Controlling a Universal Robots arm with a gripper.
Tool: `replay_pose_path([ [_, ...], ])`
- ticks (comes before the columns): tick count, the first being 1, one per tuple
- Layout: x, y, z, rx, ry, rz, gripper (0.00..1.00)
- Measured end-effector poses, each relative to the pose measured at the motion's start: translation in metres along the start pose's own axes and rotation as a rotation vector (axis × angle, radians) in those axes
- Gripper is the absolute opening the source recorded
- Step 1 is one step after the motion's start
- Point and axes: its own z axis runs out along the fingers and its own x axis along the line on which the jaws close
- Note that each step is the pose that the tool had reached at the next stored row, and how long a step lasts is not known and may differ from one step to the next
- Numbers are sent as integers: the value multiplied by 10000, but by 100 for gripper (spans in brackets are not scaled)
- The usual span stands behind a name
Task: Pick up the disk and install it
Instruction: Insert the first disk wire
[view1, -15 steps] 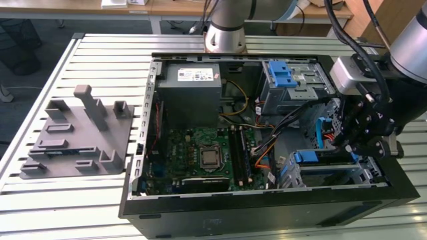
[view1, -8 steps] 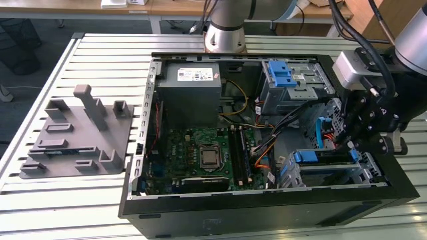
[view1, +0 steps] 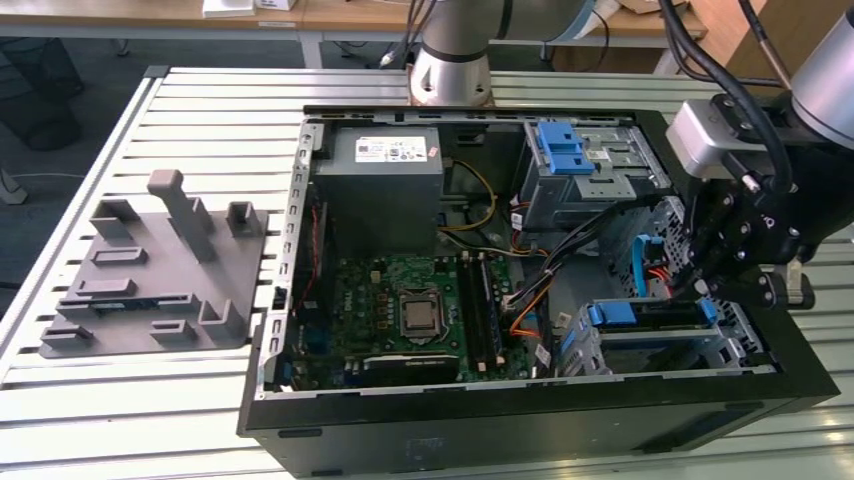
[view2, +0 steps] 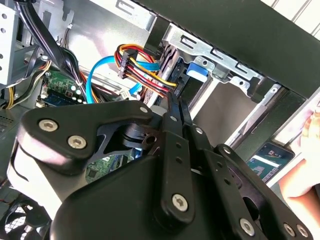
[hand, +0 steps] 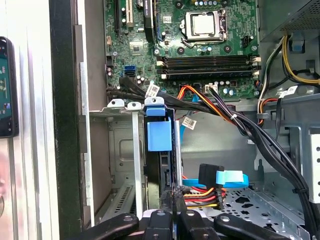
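First wrist view, near to far: fingers (hand: 176, 212) pressed together, tips at the rear edge of the disk (hand: 161, 131), apparently not clamped on it. Disk on edge in the metal drive cage (hand: 122, 145), blue carrier tab facing up, blue SATA cable (hand: 227, 178) and red-yellow power wires (hand: 200, 195) just beside. Beyond that, black cable bundle (hand: 250, 130), then motherboard (hand: 150, 40) with RAM slots (hand: 207, 62) and CPU socket (hand: 205, 25).

Exterior view: gripper (view1: 747, 260) at the case's right end, above the lower drive cage with blue-framed disk (view1: 641, 315). Open PC case (view1: 534, 420) lying on the slatted counter (view1: 134, 400); grey power supply (view1: 387, 165) far back; grey fixture block (view1: 147, 270) well apart on the exterior view's left.
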Motion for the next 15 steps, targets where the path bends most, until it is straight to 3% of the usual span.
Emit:
replay_pose_path([
  [9,0,0,-13,0,1,0,16],
  [15,0,1,-65,0,1,0,16],
])
